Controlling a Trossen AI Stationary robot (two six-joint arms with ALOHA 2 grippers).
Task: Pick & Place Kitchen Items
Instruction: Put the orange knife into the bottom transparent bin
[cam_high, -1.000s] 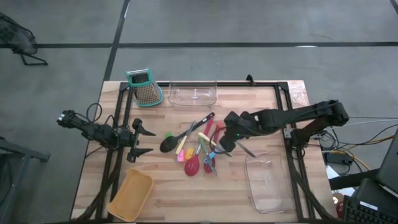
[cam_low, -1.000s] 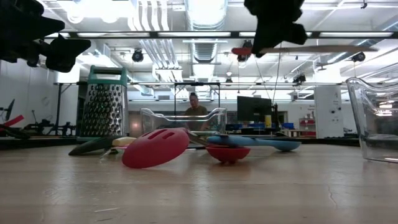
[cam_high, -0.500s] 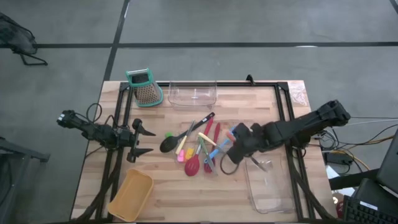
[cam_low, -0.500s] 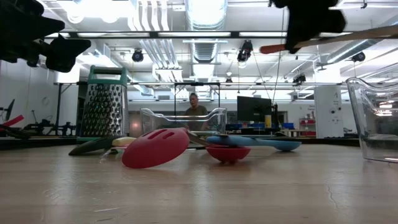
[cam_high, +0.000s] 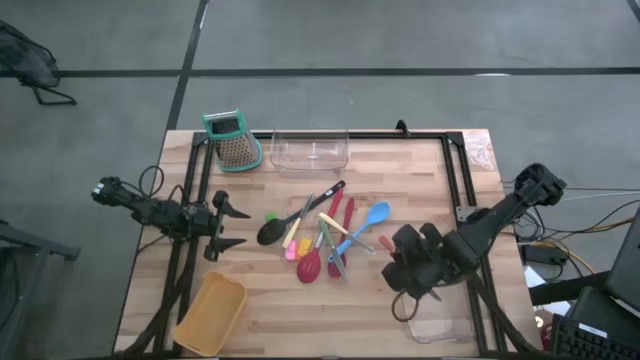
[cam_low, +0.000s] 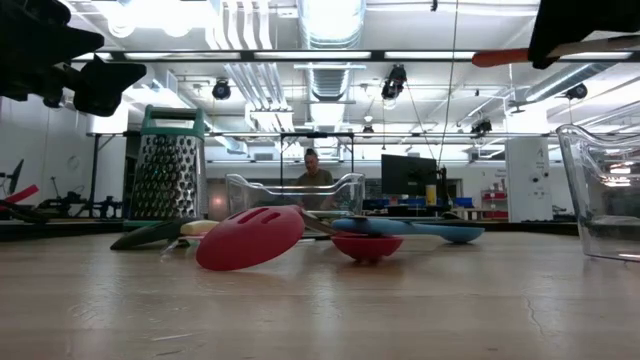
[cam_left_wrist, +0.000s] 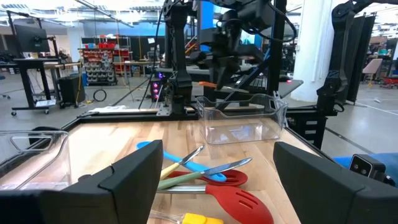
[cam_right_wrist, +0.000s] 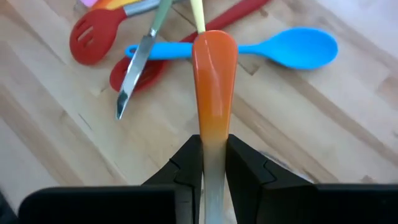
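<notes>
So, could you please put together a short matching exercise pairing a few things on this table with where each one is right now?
Things:
1. orange-handled tool
2. blue spoon
3. grater
4. tan bin

Places:
A. standing at the table's far left corner
B. lying in the utensil pile at mid-table
C. clamped in the right gripper, lifted off the wood
D. near the front edge on the left arm's side

Pairs: 1-C, 2-B, 3-A, 4-D
</notes>
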